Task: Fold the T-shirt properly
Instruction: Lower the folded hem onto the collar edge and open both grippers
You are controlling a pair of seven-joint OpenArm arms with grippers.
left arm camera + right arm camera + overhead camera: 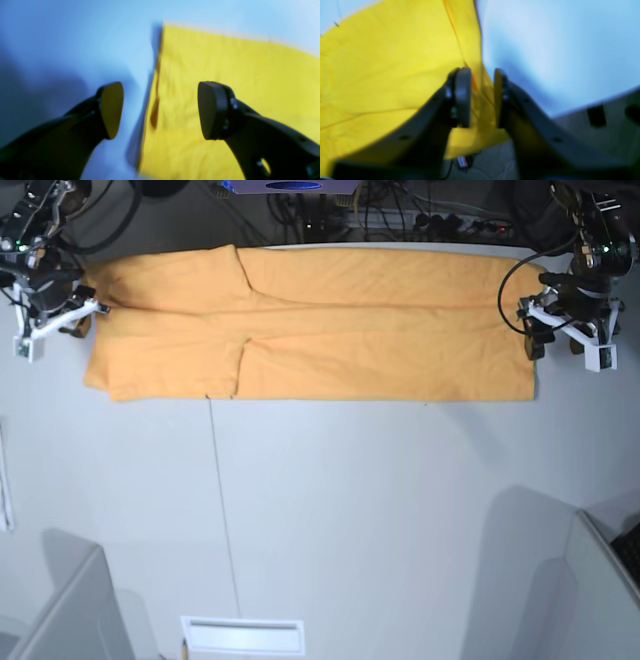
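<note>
So the T-shirt (320, 325) is lying flat as a long orange band across the top of the base view, running nearly the whole width of the white surface (350, 510). It looks folded lengthwise, with a crease line going along the middle and a vertical seam or fold edge a bit left of centre. The far edge sits right at the back rim of the surface, where a bunch of cables (400, 220) pile up.

The left tool (160, 110) is at the right end of the band in the base view, just off the shirt's short edge. In its wrist view the fingers (211, 110) stand wide apart, nothing between them, and the yellow cloth edge lies below, running up through the gap with the bare surface on the left side of the frame.

The right tool (482, 97) is at the upper left of the base view, at the other end of the shirt. Its wrist view is blurry, but the two pads (463, 96) stand a little apart with a strip of the shirt's edge sitting in the gap. I can't tell if they're actually pinching it or just loose around it.

There's also a thin dark line (222, 510) running down the surface from the shirt's near edge, and a pale slotted plate (243, 635) at the bottom of the frame.
</note>
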